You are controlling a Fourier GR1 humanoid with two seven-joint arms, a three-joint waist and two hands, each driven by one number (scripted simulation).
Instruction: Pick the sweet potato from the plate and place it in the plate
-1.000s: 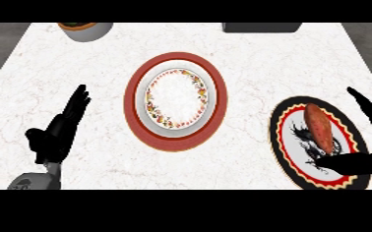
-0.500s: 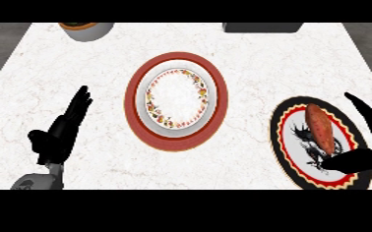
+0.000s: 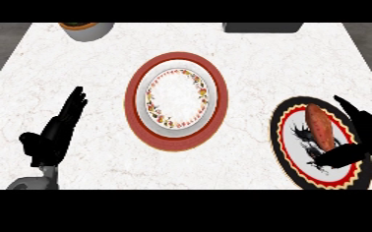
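Since half a second ago the right robot hand (image 3: 347, 155) has slid a little left over the black plate (image 3: 280, 133), narrowing the gap around the sweet potato (image 3: 320, 127). The left robot hand (image 3: 54, 133) has shifted slightly left and rests open at the near left, fingers up. The right robot hand is open and has hold of nothing: its thumb lies by the near end of the sweet potato and its fingers (image 3: 352, 112) reach past the right flank, though whether either touches cannot be told. The sweet potato lies lengthwise roughly in the middle of the black plate at the near right of the worktop (image 3: 94, 78). To grasp well, the hand should probably settle over the thick middle and close across the narrow width, so the tapered ends do not slip out. Then lift clear of the rim before carrying it left. Farther in, at the centre, the white flowered plate (image 3: 178, 101) sits on a red plate (image 3: 134, 104), the likely target. At the far edge stand a bowl (image 3: 87, 29) and a dark object (image 3: 262, 27).
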